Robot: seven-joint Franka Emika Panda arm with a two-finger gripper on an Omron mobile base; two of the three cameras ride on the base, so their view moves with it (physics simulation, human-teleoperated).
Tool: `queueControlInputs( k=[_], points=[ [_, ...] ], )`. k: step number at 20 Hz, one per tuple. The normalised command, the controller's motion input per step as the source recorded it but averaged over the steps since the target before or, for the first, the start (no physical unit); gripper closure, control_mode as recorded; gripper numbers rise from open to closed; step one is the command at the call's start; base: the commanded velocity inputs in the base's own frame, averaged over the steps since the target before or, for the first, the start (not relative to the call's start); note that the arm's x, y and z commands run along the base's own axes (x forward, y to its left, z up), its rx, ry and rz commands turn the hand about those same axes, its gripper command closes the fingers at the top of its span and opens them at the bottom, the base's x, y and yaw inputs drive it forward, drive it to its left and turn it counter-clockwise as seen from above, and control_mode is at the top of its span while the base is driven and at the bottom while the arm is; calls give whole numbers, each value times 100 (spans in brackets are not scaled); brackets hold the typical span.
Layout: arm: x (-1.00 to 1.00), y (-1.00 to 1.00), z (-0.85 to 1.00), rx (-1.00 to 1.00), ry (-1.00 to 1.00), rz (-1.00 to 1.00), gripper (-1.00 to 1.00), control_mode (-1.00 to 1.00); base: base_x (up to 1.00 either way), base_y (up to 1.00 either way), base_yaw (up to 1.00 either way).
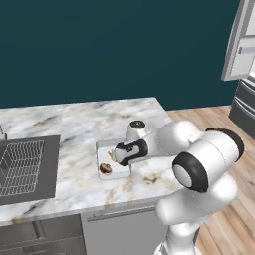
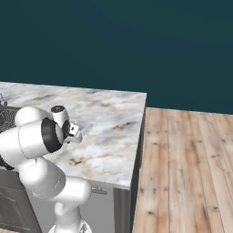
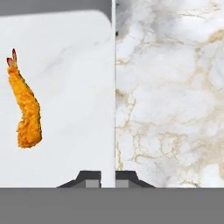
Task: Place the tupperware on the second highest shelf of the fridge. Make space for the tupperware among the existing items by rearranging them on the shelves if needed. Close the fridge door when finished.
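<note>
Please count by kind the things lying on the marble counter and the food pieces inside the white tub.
Tupperware: 1
Brown food lump: 1
Orange fried shrimp: 1
Total: 3

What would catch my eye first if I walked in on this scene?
Probably the big white robot arm bending down over the marbled counter, its pincer shut on the wall of a shallow white tupperware. Inside the tub lies a bright orange fried shrimp. Off to the upper right stands the grey fridge.
</note>
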Motion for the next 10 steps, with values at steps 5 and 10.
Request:
queueControlInputs(
  k=[5, 10],
  points=[
    [-59, -6, 79, 3, -6, -12, 100, -100, 0, 0, 0],
    [-59, -23, 96, 3, -5, -23, 100, -100, 0, 0, 0]
  ],
)
